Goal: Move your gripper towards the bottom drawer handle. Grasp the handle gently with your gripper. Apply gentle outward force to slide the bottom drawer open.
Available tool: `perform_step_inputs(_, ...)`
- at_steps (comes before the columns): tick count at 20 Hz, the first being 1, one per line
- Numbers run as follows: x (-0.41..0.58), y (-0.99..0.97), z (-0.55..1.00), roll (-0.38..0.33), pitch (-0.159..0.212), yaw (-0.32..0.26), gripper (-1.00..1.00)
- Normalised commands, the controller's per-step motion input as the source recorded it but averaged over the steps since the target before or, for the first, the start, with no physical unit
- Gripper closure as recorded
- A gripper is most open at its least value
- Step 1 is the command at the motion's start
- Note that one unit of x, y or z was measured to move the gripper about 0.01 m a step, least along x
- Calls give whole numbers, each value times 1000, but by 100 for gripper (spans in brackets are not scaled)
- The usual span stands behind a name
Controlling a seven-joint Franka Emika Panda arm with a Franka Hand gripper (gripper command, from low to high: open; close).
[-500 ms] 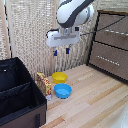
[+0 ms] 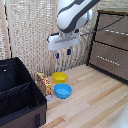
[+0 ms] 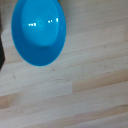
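Silver and thin, the handle (image 2: 108, 60) is sitting across the middle of the bottom drawer (image 2: 107, 60), the lowest dark brown front of the dresser (image 2: 111, 40) at the exterior view's right, and we are judging it to be stiff metal, smooth enough to slip if we pinch it only lightly. We are hanging well apart from it: our gripper (image 2: 62, 52) is hovering in the air over the wooden floor (image 2: 95, 102), above and a little behind the yellow bowl (image 2: 59, 77) and the blue bowl (image 2: 62, 90), with nothing between its two blue-tipped fingers (image 2: 68, 51); they are pointing downward and are fully open. Our wrist view is showing only the blue bowl, bare planks and a dark edge of the crate at the left, no drawer. We are expecting the drawer to be fairly heavy wood that is sliding on runners, so it should be resisting at first and then giving; a steady straight pull looks wiser than a jerk. We are thinking the best hold is at the bar's middle, fingers closing above and below it, so the drawer is not skewing. A black crate (image 2: 17, 95) and a snack box (image 2: 44, 83) are standing at the exterior view's left, away from our path.
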Motion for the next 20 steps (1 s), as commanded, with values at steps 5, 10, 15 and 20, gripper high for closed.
perform_step_inputs(5,6,-247,-188,-327,3,160,-100)
perform_step_inputs(10,1,-174,-214,-374,0,136,-100)
perform_step_inputs(15,46,-133,-223,-375,0,108,-100)
perform_step_inputs(20,119,-106,-178,-375,0,93,-100)
